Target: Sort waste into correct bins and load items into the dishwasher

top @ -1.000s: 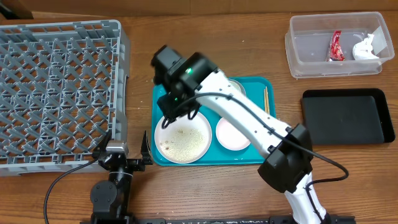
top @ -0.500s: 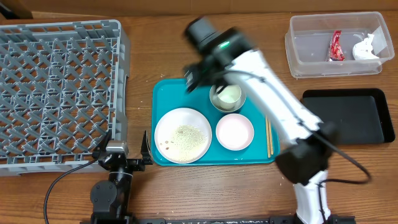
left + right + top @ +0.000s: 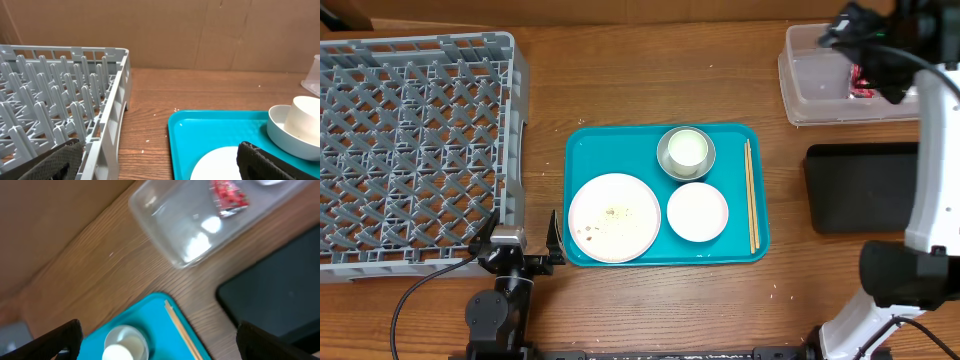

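A brown wooden table point(image 3: 650, 80) carries four things. A grey dish rack point(image 3: 415, 140) lies ahead and to the left of the left claw point(image 3: 520, 240), with a teal tray point(image 3: 610, 150) just ahead to the claw's right. Well off to the claw's right lie a black tray point(image 3: 860, 190) and, farther ahead, a clear plastic tub point(image 3: 820, 95).

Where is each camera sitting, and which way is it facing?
Overhead: above the table, straight down on dish rack and teal tray; left gripper and right arm show.
Left wrist: low by the rack's corner, facing the cardboard wall; open fingers at bottom corners.
Right wrist: raised, tilted down at the clear tub; right gripper open, fingers at bottom corners.
Both wrist views share the teal tray and cup.
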